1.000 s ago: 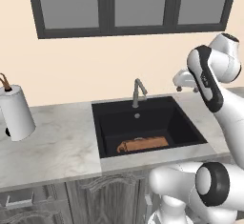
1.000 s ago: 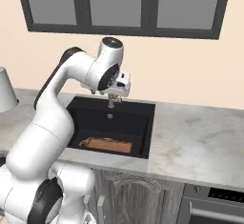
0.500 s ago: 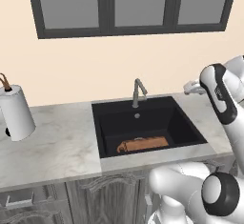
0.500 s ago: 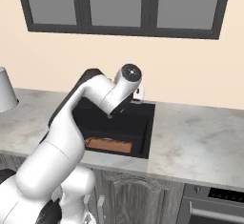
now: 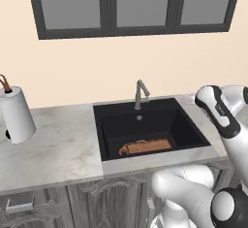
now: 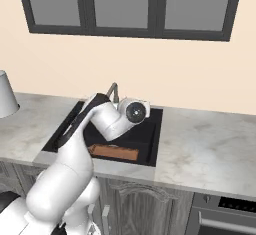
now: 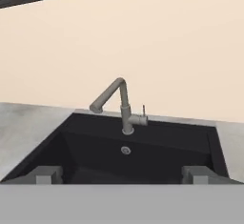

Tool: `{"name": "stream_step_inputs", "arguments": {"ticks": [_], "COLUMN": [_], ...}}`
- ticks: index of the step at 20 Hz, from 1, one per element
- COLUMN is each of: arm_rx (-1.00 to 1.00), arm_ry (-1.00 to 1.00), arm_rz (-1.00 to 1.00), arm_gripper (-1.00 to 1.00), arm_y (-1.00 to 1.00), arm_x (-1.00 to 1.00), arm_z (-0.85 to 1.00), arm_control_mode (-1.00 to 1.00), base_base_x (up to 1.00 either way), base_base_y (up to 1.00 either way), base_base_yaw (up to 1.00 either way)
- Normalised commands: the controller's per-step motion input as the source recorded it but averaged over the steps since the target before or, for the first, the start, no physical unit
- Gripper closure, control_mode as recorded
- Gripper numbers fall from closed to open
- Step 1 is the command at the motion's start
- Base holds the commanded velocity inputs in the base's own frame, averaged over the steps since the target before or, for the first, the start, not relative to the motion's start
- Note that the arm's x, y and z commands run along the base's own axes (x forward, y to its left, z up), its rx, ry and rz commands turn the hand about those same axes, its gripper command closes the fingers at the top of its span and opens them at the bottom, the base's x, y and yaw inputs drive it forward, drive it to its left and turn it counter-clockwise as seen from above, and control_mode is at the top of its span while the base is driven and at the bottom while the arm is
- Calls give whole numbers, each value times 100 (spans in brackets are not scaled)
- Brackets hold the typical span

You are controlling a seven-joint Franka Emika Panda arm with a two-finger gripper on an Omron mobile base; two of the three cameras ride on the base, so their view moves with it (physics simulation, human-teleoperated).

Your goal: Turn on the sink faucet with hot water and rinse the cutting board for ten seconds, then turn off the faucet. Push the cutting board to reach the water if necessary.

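The sink faucet (image 7: 122,105) stands straight ahead in the hand view, spout bent to the left and its small lever (image 7: 143,116) on the right. No water runs from it. Below it lies the black sink (image 7: 171,147) with its round drain (image 7: 125,150). My gripper (image 7: 121,175) is open and empty, well back from the tap, over the basin's near side. The orange-brown cutting board (image 5: 145,147) lies flat on the basin floor near the front wall, away from the spout (image 5: 144,90). In the right base view my arm hides part of the board (image 6: 117,153).
Pale marble worktop (image 5: 58,149) runs on both sides of the sink. A white paper towel roll (image 5: 17,115) stands at the far left. A dark-framed cabinet with glass doors hangs on the wall above. An oven front (image 6: 225,214) shows at the lower right.
My arm has swung down and back from beside the faucet, and the hand now faces the tap from the front of the basin. Board and faucet have not moved.
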Motion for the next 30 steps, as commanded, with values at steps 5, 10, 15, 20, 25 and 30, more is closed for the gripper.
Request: {"name": "stream_step_inputs", "arguments": {"ticks": [5,10,15,20,25,30], "arm_rx": [0,0,0,0,0,0], "arm_ry": [-12,-18,-25,-9,0,0], "arm_rz": [6,6,13,13,9,11], "arm_gripper": [-100,-100,-100,-100,-100,-100], "arm_y": [0,-2,-10,0,0,0], "arm_x": [42,39,20,4,25,27], "arm_z": [-22,-24,-24,-5,0,0], "arm_control_mode": [-100,-100,-100,-100,-100,-100], "base_base_x": [0,0,0,0,0,0], "base_base_y": [0,0,0,0,0,0], "base_base_yaw": [0,0,0,0,0,0]}}
